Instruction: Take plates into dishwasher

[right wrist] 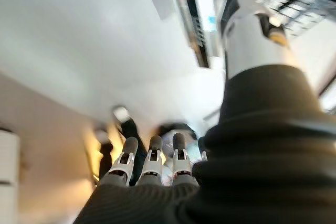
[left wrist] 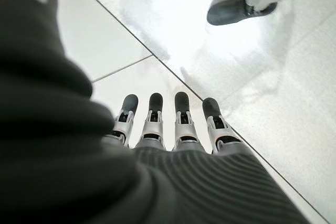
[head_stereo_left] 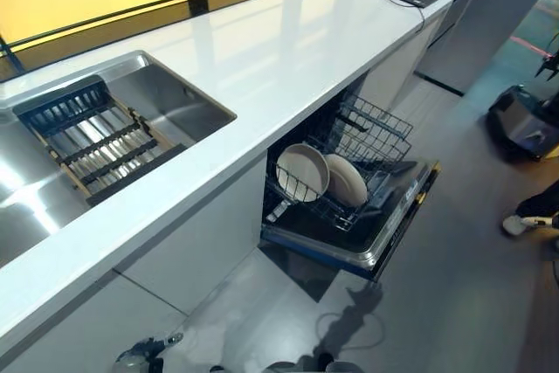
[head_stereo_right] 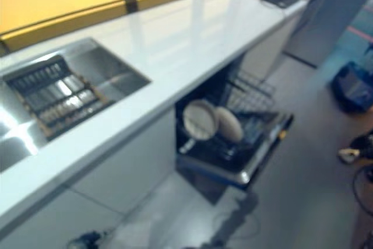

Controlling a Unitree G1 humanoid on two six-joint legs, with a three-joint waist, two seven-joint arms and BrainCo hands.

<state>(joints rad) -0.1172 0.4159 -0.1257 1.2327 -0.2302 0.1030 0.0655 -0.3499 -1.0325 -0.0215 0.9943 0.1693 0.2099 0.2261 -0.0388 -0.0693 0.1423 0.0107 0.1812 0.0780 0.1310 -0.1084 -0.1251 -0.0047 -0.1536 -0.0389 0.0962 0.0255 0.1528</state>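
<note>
Two round cream-white plates and stand on edge in the pulled-out dark wire lower rack of the open dishwasher, below the long white worktop. They sit side by side at the near left end of the rack, leaning slightly, close enough that I cannot tell if the rims touch.

Left hand: fingers straight and apart, holding nothing, hanging over the pale tiled floor. Right hand: fingers extended, nothing between them as far as the blurred wrist view allows; also hanging low. The left hand shows at the bottom edge of the head views.

To the left, the stainless steel sink carries a dark slatted drying rack with a wooden frame; no plates visible in it or on the worktop, so loading looks finished or nearly so.

Risks from here:
- The rack is out and the door is down at leg level. A step forward could strike the door edge.
- Pushing the rack in quickly could tip the leaning plates against each other or the tines.
- A person's shoe shows at the far right; a turn that way crowds them.
</note>
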